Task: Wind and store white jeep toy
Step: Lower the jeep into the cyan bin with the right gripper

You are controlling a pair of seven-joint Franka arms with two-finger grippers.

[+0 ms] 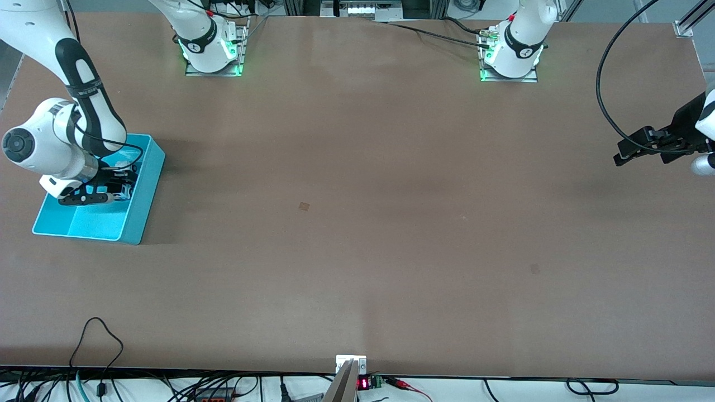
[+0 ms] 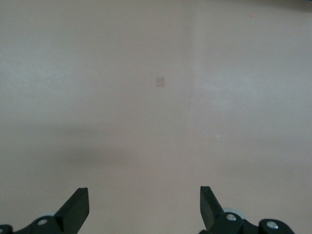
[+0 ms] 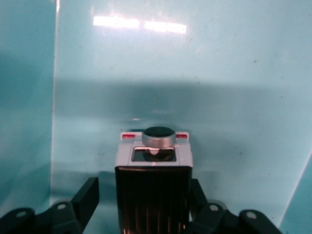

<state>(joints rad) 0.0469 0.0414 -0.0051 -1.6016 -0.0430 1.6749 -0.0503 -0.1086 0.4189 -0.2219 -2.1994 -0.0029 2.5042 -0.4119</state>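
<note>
The white jeep toy [image 3: 153, 161], with a black ribbed roof panel and a round grey spare wheel at one end, sits on the floor of the turquoise bin [image 3: 204, 73]. My right gripper [image 3: 144, 202] is down inside the bin [image 1: 141, 215] at the right arm's end of the table and straddles the toy. Its fingers [image 3: 87, 197] are open, with a visible gap between one finger and the toy's side. In the front view the right gripper [image 1: 117, 190] hides most of the toy. My left gripper [image 1: 619, 159] is open and empty, waiting above bare table at the left arm's end.
The bin is one open compartment. Two small square marks [image 1: 304, 206] [image 1: 534, 268] lie on the brown tabletop. Cables hang along the table edge nearest the front camera.
</note>
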